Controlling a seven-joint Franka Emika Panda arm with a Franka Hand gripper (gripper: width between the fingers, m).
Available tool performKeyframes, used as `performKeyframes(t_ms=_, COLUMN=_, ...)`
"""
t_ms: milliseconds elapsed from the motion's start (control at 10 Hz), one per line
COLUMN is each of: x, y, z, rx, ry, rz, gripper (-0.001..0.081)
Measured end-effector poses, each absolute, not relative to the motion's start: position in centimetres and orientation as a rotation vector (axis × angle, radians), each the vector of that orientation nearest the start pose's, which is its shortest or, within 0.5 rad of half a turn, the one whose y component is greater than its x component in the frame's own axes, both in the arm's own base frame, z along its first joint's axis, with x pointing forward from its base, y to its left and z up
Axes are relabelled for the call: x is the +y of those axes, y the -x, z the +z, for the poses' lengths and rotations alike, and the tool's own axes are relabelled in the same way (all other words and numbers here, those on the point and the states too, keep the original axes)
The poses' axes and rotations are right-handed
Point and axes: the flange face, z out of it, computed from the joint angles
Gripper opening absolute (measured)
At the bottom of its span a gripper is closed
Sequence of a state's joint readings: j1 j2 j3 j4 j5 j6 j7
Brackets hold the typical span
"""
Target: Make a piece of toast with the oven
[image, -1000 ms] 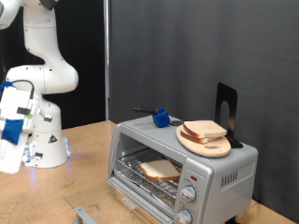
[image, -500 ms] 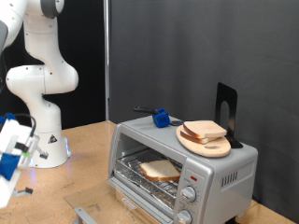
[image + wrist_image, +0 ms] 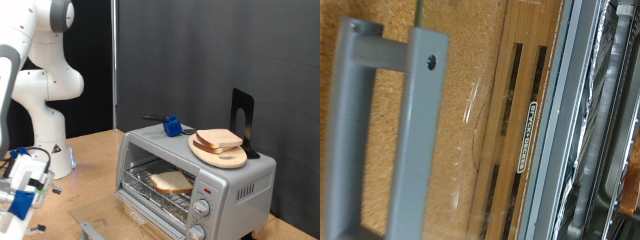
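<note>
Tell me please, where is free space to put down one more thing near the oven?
Bare wooden table lies between the robot base and the oven. The oven's top is crowded: a blue object, a wooden plate with bread, a black stand. The piece of toast fills the rack. The gripper hangs at the exterior view's lower left.

Exterior view: set off the arm, facing the oven (image 3: pixel 195 180) front obliquely, mid-distance. Wrist view: very close above the opened oven door handle (image 3: pixel 400 120). Shared: oven door area.
</note>
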State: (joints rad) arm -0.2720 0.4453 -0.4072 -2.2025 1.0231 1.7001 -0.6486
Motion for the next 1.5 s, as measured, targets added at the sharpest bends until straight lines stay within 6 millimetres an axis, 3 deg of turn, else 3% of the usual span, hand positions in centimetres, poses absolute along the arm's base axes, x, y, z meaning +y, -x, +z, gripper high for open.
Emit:
performKeyframes(t_ms=500, x=-17.7, y=-42.7, z=14.8, rx=0.664, ry=1.996, rz=0.286, gripper=0.0803)
performKeyframes(t_ms=1000, x=-14.8, y=-42.1, z=13.4, rx=0.670, ry=2.003, rz=0.307, gripper=0.0803)
performKeyframes(t_ms=1300, x=-13.7, y=-41.7, z=14.2, rx=0.583, ry=1.936, rz=0.323, gripper=0.0803)
performKeyframes(t_ms=1500, x=-14.3, y=-41.2, z=16.4, rx=0.516, ry=1.858, rz=0.307, gripper=0.0803)
